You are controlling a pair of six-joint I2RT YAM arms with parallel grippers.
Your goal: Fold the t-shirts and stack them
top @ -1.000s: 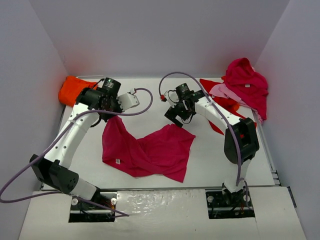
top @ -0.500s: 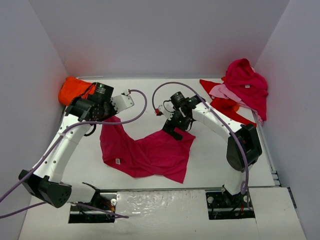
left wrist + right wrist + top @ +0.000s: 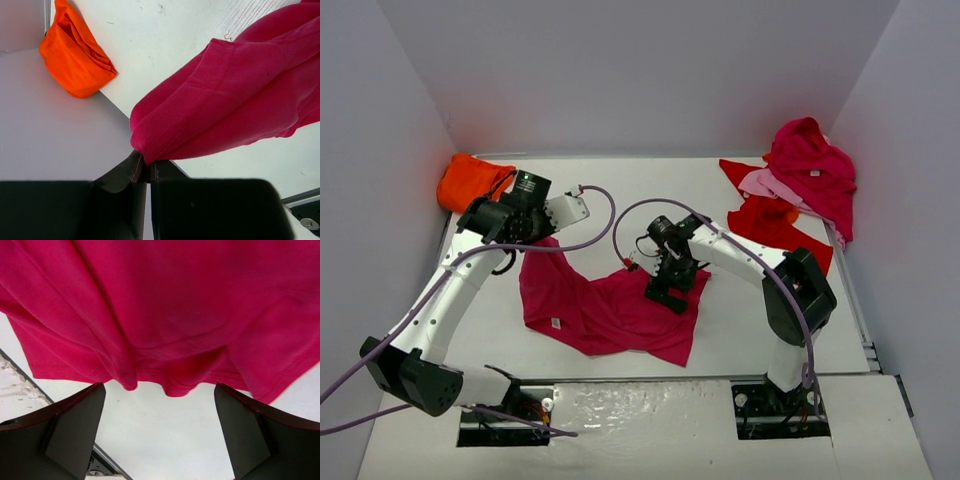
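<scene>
Magenta t-shirt (image 3: 610,305) lies crumpled mid-table, spread from left of centre to just right of centre. Left gripper (image 3: 146,167) is clamped on a bunched edge at the shirt's far-left end, fingers pressed together on the cloth. That end is lifted off the table (image 3: 740,320) (the wrist view shows the fabric draping away from the pinch). Right gripper (image 3: 160,395) sits low over the shirt's right part, jaws wide apart, gripping nothing. I see the hem just past the fingertips and bare tabletop in the gap. Orange t-shirt (image 3: 468,182) is bunched in the far-left corner, apart from the magenta one. Far right is a heap: crimson t-shirt (image 3: 815,165) on top, pink t-shirt (image 3: 770,183) poking out under it, red t-shirt (image 3: 770,225) spread at the heap's near side.
</scene>
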